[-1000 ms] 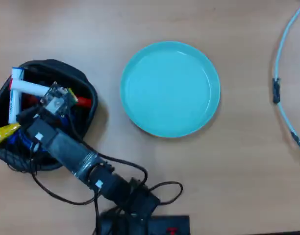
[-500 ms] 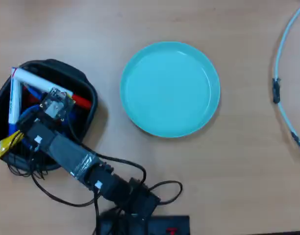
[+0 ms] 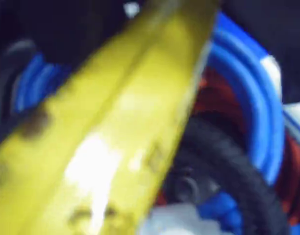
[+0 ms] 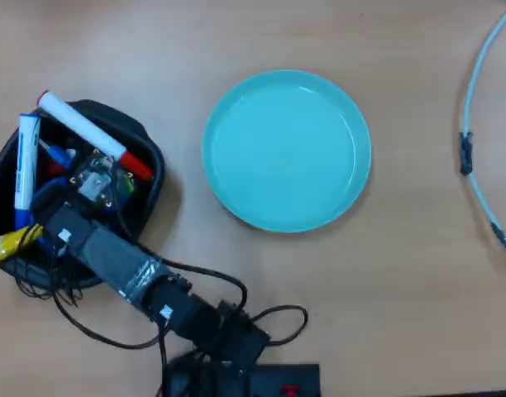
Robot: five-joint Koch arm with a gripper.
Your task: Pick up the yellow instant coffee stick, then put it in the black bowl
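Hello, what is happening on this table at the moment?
The small robot arm reaches over the soft black bowl, which already holds a white marker with a red end and a blue pen. The flat yellow coffee stick sticks out over the bowl's left rim. The gripper is part open. The round teal plate is empty.

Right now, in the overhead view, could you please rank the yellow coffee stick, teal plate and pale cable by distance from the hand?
1. Yellow coffee stick, beside the hand, left, in the black bowl.
2. Teal plate, centre.
3. Pale cable, far right edge.
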